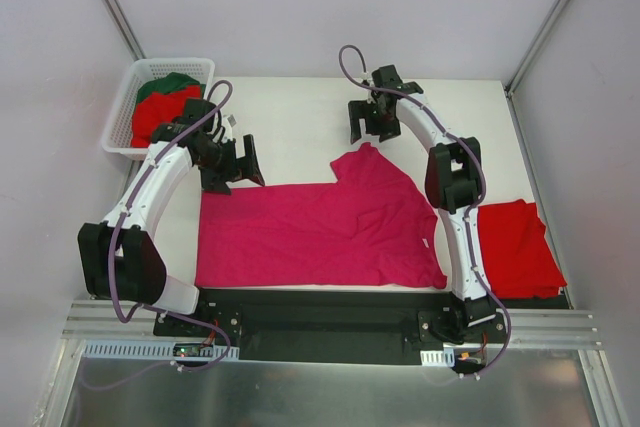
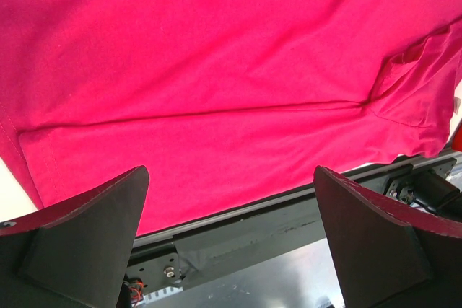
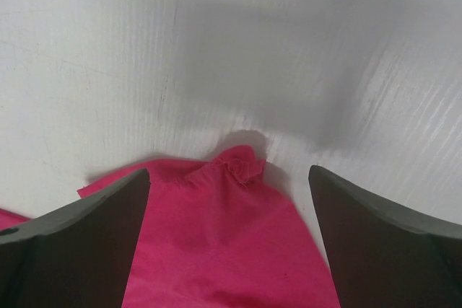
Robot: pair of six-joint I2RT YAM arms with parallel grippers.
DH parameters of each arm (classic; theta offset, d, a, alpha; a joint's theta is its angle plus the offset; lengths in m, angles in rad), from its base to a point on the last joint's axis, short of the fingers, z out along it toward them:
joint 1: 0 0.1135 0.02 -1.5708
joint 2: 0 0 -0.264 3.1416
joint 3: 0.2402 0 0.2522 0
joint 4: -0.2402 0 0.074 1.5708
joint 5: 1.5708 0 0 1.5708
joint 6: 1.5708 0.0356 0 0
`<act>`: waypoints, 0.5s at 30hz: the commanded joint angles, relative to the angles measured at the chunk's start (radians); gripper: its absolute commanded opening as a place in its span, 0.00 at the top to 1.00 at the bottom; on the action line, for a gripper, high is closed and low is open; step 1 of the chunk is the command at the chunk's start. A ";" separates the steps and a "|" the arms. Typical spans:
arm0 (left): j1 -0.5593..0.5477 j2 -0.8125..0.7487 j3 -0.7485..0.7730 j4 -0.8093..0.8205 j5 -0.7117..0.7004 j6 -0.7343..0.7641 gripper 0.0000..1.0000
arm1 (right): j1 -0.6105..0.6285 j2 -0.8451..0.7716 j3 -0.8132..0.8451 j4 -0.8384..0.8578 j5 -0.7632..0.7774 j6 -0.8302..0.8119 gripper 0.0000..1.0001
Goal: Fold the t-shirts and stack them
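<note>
A magenta-pink t-shirt [image 1: 320,232] lies spread flat across the middle of the table, with one sleeve pointing to the back. My left gripper [image 1: 243,161] hangs open just off the shirt's far left corner; its wrist view shows the magenta cloth [image 2: 216,70] beyond empty fingers [image 2: 86,243]. My right gripper [image 1: 371,127] is open, just past the sleeve tip [image 3: 240,166], with nothing between its fingers. A folded bright red t-shirt [image 1: 517,247] lies at the right edge. More shirts, red [image 1: 160,115] and dark green [image 1: 172,82], sit bunched in the basket.
The white lattice basket [image 1: 176,65] stands at the back left corner. A black mounting rail [image 1: 330,309] runs along the near edge, also in the left wrist view as a rail [image 2: 289,221]. Enclosure walls and posts ring the white table [image 1: 290,117].
</note>
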 commanded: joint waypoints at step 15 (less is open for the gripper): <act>0.006 -0.027 -0.007 -0.003 0.030 0.031 0.01 | 0.018 -0.038 -0.013 0.023 0.021 0.008 0.01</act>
